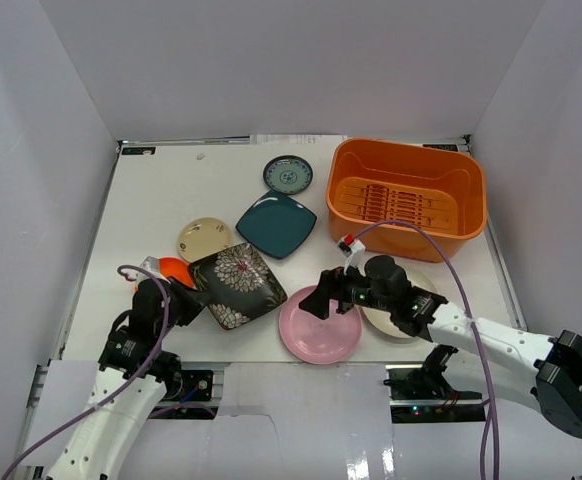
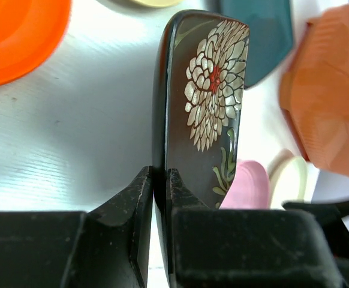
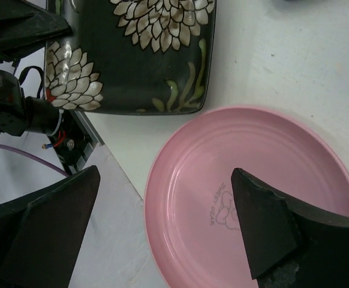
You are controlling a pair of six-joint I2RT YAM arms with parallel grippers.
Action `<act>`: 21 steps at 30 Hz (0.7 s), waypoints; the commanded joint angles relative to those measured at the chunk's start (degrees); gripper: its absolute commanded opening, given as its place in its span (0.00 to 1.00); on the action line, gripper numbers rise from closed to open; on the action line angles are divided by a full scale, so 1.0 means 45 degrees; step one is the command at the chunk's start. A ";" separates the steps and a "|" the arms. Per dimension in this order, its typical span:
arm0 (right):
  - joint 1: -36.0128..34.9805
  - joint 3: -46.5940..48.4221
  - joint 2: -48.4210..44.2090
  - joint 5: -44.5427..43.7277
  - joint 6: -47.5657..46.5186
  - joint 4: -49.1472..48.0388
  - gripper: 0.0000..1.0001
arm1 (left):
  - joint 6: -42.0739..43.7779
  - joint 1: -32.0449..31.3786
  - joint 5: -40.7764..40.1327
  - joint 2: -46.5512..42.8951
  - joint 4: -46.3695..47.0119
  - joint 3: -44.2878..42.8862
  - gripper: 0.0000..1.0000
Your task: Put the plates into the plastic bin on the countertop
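My left gripper (image 1: 189,298) is shut on the near-left edge of the black floral square plate (image 1: 239,285); in the left wrist view its fingers (image 2: 143,192) pinch the plate's rim (image 2: 213,102). My right gripper (image 1: 327,298) is open above the pink round plate (image 1: 320,335); in the right wrist view the jaws (image 3: 165,174) stand wide over it (image 3: 198,204). The cream round plate (image 1: 403,322) lies mostly hidden under the right arm. The teal square plate (image 1: 276,223), small blue-patterned plate (image 1: 288,174), small beige plate (image 1: 205,239) and small orange plate (image 1: 176,271) lie on the countertop (image 1: 161,190). The orange plastic bin (image 1: 407,232) stands at the far right, with no plate in it.
White walls enclose the countertop on three sides. The near edge of the table runs just below the pink plate (image 3: 111,174). The small orange plate (image 2: 18,36) lies close to the left of my left gripper.
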State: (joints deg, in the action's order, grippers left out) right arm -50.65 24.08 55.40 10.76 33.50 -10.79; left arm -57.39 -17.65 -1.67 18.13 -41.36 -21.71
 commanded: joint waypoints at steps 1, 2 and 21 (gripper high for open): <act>-0.0072 0.1073 0.0520 0.0127 0.0018 -0.1059 0.98 | 0.0174 0.0016 0.1269 -0.0649 0.0853 -0.1443 0.00; -0.0072 0.1211 0.0831 0.0108 0.0017 -0.1118 0.99 | 0.0213 0.0016 0.1405 -0.0747 0.0852 -0.1502 0.00; 0.0807 0.3166 0.2533 0.0241 -0.1409 -0.0630 0.93 | 0.0761 -0.0004 0.6836 -0.0026 0.4893 -0.2030 0.00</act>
State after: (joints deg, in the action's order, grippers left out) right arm -47.79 37.63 66.98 8.60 27.88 -11.81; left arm -51.68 -17.65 22.68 17.96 -32.27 -27.16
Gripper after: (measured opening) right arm 0.933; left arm 0.210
